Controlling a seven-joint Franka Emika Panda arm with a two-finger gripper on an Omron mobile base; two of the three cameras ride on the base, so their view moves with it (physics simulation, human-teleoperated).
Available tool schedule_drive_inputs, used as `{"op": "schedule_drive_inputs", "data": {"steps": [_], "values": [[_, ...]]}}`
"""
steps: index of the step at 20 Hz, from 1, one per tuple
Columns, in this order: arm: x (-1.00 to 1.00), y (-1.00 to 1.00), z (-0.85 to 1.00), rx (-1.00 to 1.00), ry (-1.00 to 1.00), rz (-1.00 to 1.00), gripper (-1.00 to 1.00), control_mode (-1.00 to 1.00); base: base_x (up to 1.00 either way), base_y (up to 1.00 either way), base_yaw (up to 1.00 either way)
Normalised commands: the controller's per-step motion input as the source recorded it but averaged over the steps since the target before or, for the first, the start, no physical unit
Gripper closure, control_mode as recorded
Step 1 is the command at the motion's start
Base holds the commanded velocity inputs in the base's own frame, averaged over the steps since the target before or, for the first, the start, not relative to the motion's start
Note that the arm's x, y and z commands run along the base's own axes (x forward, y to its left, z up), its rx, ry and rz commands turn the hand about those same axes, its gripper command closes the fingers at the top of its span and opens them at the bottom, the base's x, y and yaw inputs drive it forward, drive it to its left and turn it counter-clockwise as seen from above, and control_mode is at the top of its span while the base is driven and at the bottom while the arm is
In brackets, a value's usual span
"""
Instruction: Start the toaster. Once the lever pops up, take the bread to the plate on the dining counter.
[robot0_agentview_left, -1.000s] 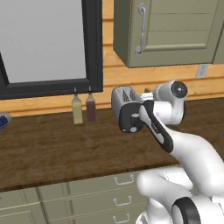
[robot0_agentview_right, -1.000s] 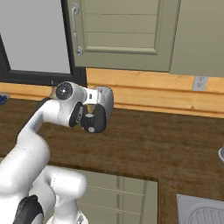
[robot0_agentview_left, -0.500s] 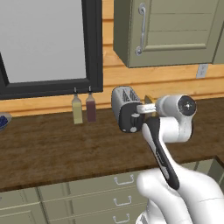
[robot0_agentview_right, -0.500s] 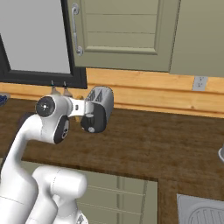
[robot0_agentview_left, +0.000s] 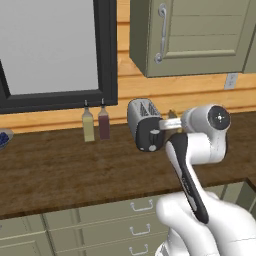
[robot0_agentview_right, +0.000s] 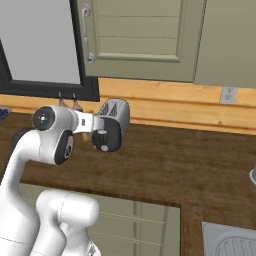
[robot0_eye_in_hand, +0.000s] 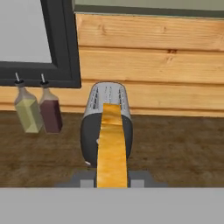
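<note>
Claw (robot0_eye_in_hand: 112, 181) is pinching the bread (robot0_eye_in_hand: 112, 148) tight between its two tips. The slice is standing edge-on and reaching up across the hand view, in front of the toaster (robot0_eye_in_hand: 107, 98). The bread is clear of the toaster's slots, which are lying open and dark on top behind it.

Over the last second the arm is swinging its elbow and wrist round. A second ago the hand was sitting right against the toaster's black end panel. Now, in the left base view, it is lying level just to the right of the toaster (robot0_agentview_left: 142, 117), with a sliver of tan showing at the claw. The toaster itself is keeping its place on the counter (robot0_agentview_left: 65, 170) beside the two bottles (robot0_agentview_left: 95, 125), and the cameras are holding the same framing, so the base is not driving yet.

Judged from this, the toasting and the lift-out are finished and the carry is beginning. The slice is being held by a narrow grip on one edge, so a quick swing could be twisting it loose. The next stage is probably calling for the arm to draw back and the base to turn toward the dining counter, where the plate is waiting. How the lever is standing cannot be told, because the bread is covering most of the end panel in the hand view.
</note>
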Motion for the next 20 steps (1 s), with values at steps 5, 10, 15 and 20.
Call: {"op": "schedule_drive_inputs", "data": {"steps": [5,10,15,20], "values": [[-0.48,-0.11,0.07,0.04,0.06,0.0,1.0,-1.0,0.0,0.0,0.0],[-0.67,-0.05,0.0,0.01,0.0,-0.01,1.0,-1.0,0.0,0.0,0.0],[-0.49,0.0,0.01,0.0,0.0,-0.01,1.0,-1.0,0.0,0.0,0.0],[-0.4,0.02,0.06,-0.01,0.0,-0.03,1.0,-1.0,0.0,0.0,0.0]]}}
